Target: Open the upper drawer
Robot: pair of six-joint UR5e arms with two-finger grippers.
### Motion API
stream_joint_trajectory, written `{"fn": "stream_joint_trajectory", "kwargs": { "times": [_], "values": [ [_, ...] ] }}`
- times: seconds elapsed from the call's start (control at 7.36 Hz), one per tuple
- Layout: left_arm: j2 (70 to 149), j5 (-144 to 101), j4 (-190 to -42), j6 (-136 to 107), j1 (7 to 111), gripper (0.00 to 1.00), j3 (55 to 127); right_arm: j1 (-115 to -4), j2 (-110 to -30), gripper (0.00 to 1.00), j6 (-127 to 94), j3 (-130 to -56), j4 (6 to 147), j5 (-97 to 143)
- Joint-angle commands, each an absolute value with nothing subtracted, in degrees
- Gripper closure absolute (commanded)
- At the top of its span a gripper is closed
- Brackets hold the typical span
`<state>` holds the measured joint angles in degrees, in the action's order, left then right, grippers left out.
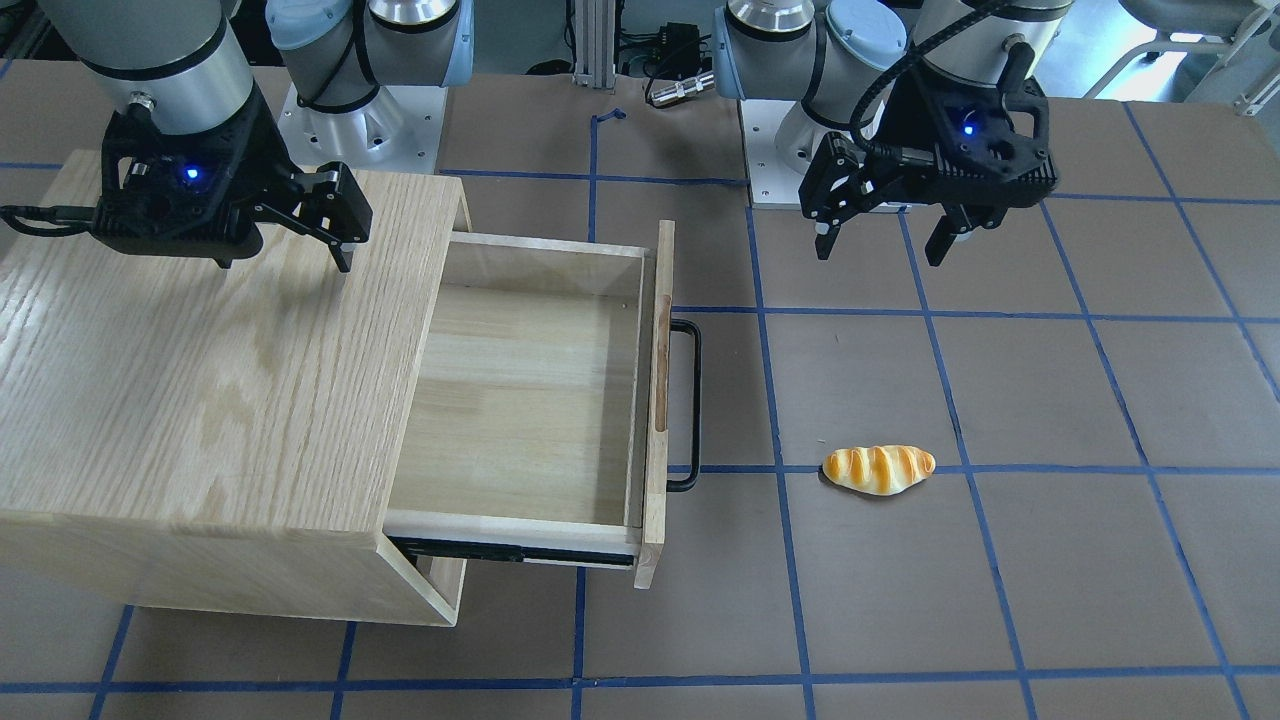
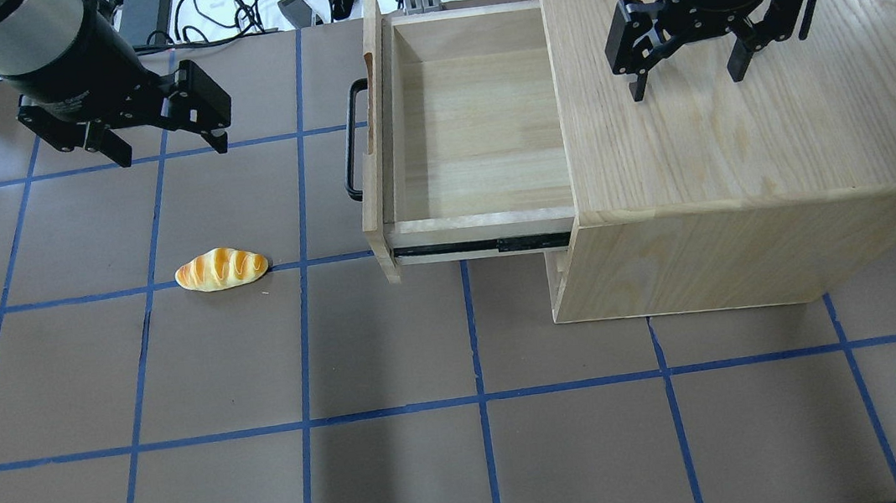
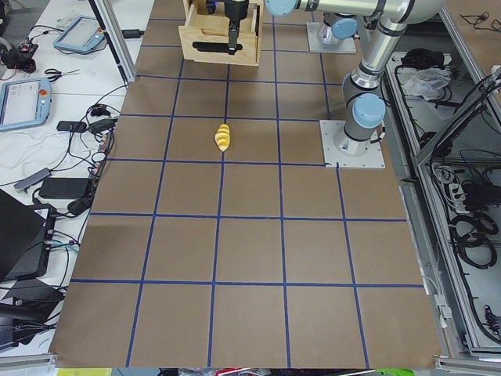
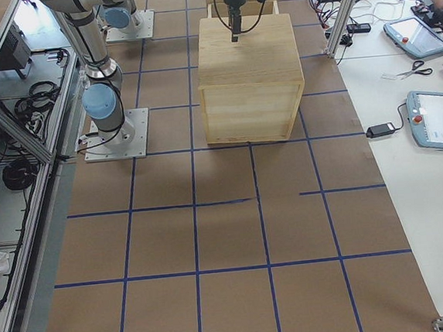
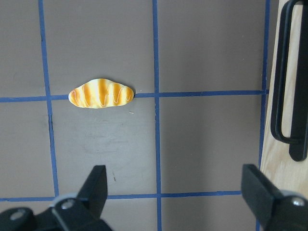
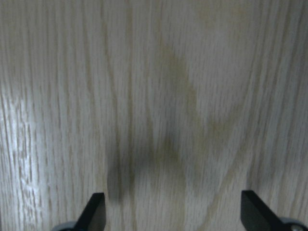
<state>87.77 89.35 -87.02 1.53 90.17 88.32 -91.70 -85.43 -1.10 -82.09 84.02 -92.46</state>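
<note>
The upper drawer (image 2: 476, 126) is pulled far out of the oak cabinet (image 2: 737, 126); its light-wood box is empty (image 1: 530, 400). Its front panel carries a black bar handle (image 2: 349, 140), which also shows in the front view (image 1: 690, 405) and the left wrist view (image 5: 288, 82). My left gripper (image 2: 170, 148) is open and empty above the table, left of the handle and apart from it (image 1: 882, 245). My right gripper (image 2: 686, 81) is open and empty just above the cabinet top (image 1: 340, 235); the right wrist view shows only wood grain (image 6: 168, 110).
A toy bread roll (image 2: 220, 269) lies on the brown table left of the drawer, also in the front view (image 1: 878, 468) and the left wrist view (image 5: 101, 94). The lower drawer front (image 2: 558, 273) is shut under the open one. Blue tape lines grid the table.
</note>
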Motion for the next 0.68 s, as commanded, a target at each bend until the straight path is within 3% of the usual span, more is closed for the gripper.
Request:
{"fn": "stream_joint_trajectory", "kwargs": {
  "times": [0.0,0.54],
  "values": [
    [87.0,89.5,-88.2,1.7,90.2,0.00,88.7,-91.7,-85.4,0.00,-1.1,-82.1,84.0,-92.5],
    [86.0,89.6,-88.4,1.8,90.1,0.00,89.4,-91.8,-85.4,0.00,-1.1,-82.1,84.0,-92.5]
  ]
}}
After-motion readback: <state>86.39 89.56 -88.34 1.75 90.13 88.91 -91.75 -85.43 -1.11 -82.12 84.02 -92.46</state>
